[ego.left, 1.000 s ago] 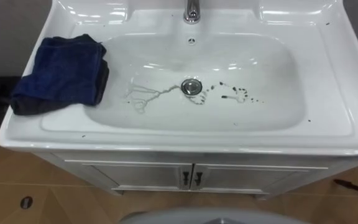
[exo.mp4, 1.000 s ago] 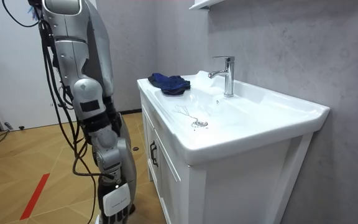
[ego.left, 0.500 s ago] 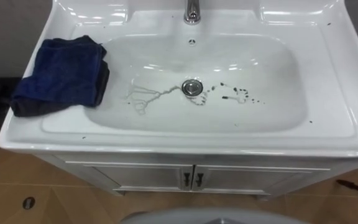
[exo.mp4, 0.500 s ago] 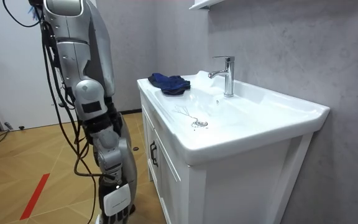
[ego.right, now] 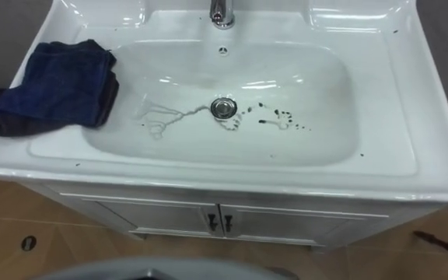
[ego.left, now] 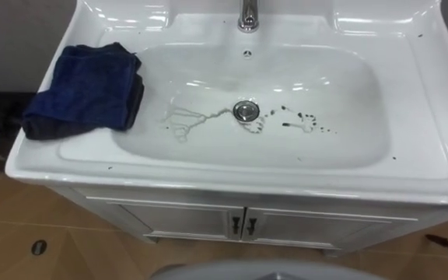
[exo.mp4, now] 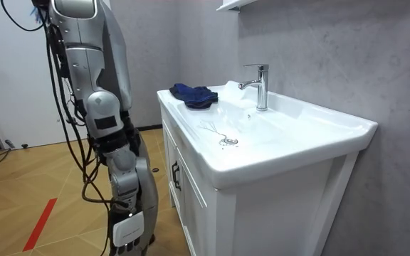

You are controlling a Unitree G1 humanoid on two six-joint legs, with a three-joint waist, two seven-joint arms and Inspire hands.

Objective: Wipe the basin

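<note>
The white basin [ego.left: 411, 117] lies right below me, with dark specks and smears [ego.left: 298, 120] to the right of its drain [ego.left: 245, 110] and thin grey streaks [ego.left: 183, 123] to the left. A folded dark blue cloth [ego.left: 84, 92] rests on the basin's left rim, partly over the bowl's edge. In the room view I stand upright before the basin [exo.mp4: 290, 142], and my right hand [exo.mp4: 127, 236] hangs low beside my leg, well away from the cloth [exo.mp4: 194, 95].
A chrome tap [ego.left: 247, 14] stands at the back middle of the basin. White cabinet doors with small dark handles [ego.left: 241, 225] are underneath. Wooden floor runs around the cabinet, and a grey wall rises behind the tap [exo.mp4: 260, 87].
The eye view has shifted a little, so the basin sits slightly lower and further right in the picture. In the room view my hanging right arm has hardly moved. The cloth has not moved.
</note>
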